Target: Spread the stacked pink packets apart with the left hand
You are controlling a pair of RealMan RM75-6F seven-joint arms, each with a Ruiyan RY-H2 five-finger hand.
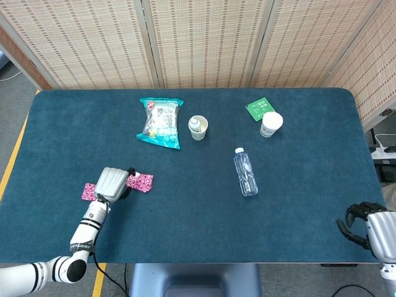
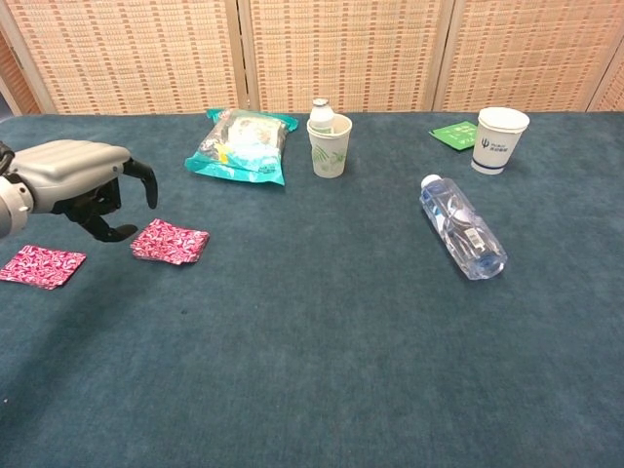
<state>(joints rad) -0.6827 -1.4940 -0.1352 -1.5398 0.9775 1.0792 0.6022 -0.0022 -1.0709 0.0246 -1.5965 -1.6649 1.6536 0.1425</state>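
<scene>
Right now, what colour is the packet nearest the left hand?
Pink-and-white patterned packet; the chest view shows it best.
</scene>
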